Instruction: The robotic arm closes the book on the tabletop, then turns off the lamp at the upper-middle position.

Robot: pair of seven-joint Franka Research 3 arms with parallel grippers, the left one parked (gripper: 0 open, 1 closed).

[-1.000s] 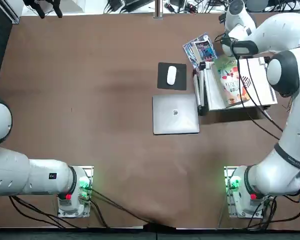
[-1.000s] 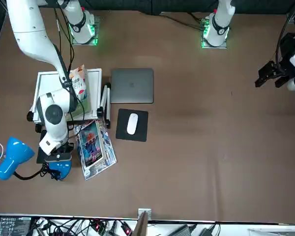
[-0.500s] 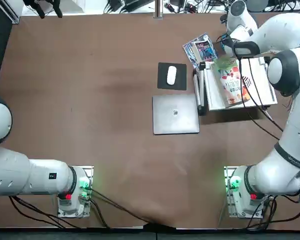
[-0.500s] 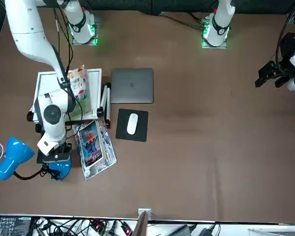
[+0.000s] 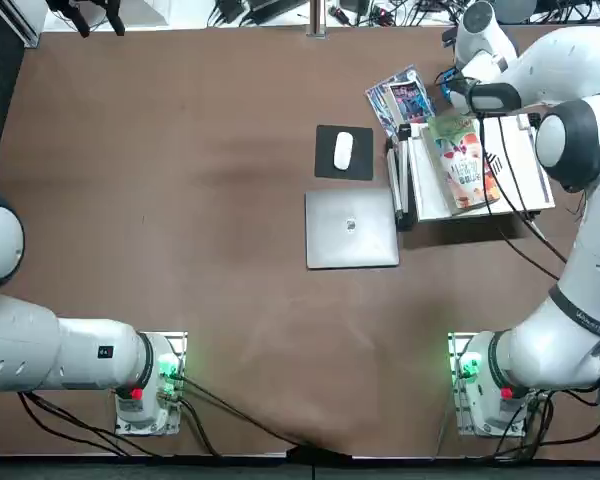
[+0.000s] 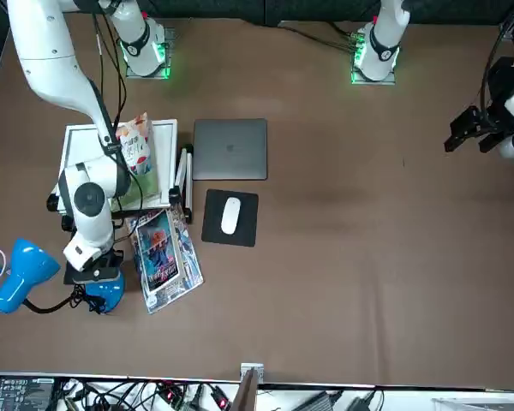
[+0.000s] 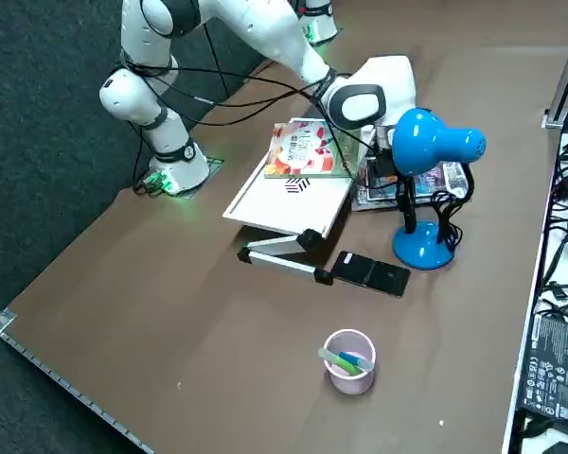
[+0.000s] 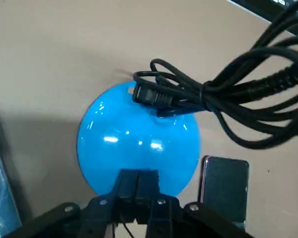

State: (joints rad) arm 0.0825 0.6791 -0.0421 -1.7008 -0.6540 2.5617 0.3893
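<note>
Brown tabletop [image 5: 250, 300], matte. Right hand [image 8: 137, 181] closed over lamp's blue base [image 8: 139, 134]. Laptop [image 5: 351, 229] lid bore small logo. Cables beyond edge.

Your right arm [image 5: 598, 235] has a glossy white shell with rounded segments, and dark grey caps [image 7: 364, 103] at its bends. Nearest its base [image 5: 478, 385], you have a dark ring, a red button [image 5: 506, 393] and a green glow. Loose black cables [image 7: 251, 102] run along the shell. Out past the base, at the far end, your right end effector [image 8: 138, 179] is black, with pale round screws [image 8: 194, 207] set in its dark body.
</note>
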